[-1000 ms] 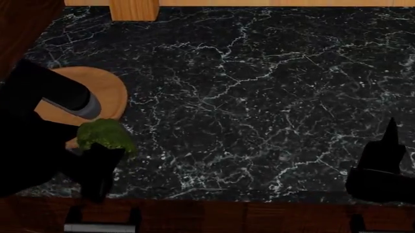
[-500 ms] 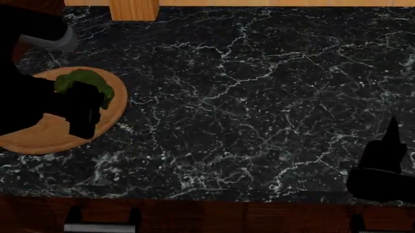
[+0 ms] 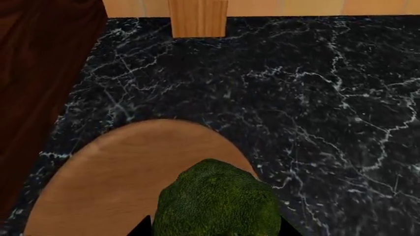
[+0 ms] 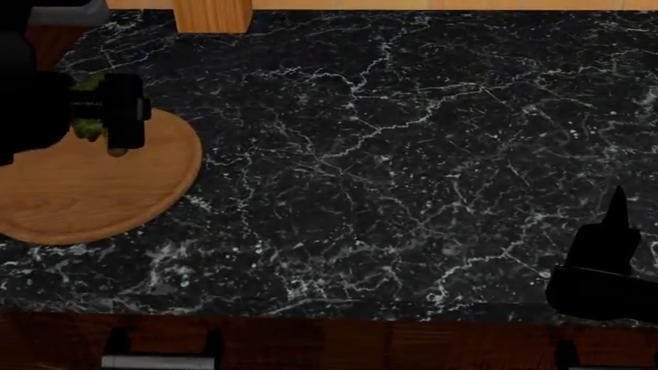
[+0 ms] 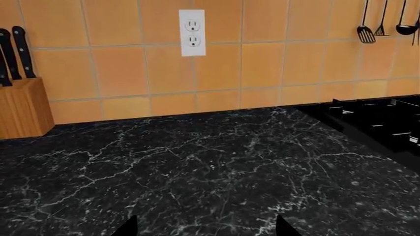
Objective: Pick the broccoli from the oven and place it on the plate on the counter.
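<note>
Just one broccoli (image 4: 91, 123) in left claw (image 4: 115, 116), one plate (image 4: 92, 193)

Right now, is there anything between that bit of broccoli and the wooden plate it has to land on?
Nothing visible. The left gripper holds the broccoli over the far part of the plate. The plate's wooden surface shows bare beneath and around it, and only the open counter lies beside it.

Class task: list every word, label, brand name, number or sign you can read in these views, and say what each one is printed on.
None to list: no readable text in any view.
The wall outlet, knife block, plate and counter carry no lettering.
</note>
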Available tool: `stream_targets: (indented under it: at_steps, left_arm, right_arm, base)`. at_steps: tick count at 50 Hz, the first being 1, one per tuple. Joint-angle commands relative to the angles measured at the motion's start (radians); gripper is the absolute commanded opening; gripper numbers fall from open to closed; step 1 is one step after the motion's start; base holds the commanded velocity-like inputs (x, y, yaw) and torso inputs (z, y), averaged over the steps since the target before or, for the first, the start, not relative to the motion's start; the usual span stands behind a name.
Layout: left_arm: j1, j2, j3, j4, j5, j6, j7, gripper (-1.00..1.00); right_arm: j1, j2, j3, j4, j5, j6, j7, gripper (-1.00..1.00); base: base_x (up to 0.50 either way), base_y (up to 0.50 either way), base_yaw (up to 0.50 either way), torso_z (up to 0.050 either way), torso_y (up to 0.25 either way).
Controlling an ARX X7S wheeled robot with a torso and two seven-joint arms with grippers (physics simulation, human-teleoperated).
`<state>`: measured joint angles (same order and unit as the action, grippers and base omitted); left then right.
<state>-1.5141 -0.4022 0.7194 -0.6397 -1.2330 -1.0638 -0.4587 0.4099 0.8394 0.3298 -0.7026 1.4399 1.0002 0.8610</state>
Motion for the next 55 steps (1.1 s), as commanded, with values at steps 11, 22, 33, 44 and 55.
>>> stream_targets:
  at_steps: [11,22,33,44,55]
  left_arm:
    - [-0.125,0.222,0.081,-0.667,0.260,0.315,0.212,-1.00]
    - [-0.095,0.221,-0.079,-0.668,0.412,0.315,0.157,-1.00]
    - [-0.049,0.236,-0.277,-0.668,0.654,0.289,0.195,-1.00]
    - [-0.025,0.258,-0.472,-0.668,0.872,0.257,0.250,-1.00]
    - [-0.019,0.273,-0.608,-0.668,1.031,0.236,0.282,-1.00]
  right_arm:
    - [-0.016,-0.018,0.007,-0.003,-0.031,-0.011,-0.031,1.00]
    - [-0.024,-0.016,0.009,0.000,-0.035,-0.016,-0.037,1.00]
    - [-0.016,-0.023,-0.013,0.010,-0.053,-0.021,-0.044,1.00]
    - [-0.028,-0.014,0.001,0.001,-0.038,-0.022,-0.034,1.00]
    - [-0.031,-0.010,0.004,0.000,-0.032,-0.027,-0.035,1.00]
  base:
    - [0.00,0.00,0.00,0.000,0.001]
    - [0.00,0.00,0.00,0.001,0.000]
    - [0.00,0.00,0.00,0.000,0.001]
    - [0.00,0.00,0.00,0.000,0.000]
    - [0.00,0.00,0.00,0.000,0.000]
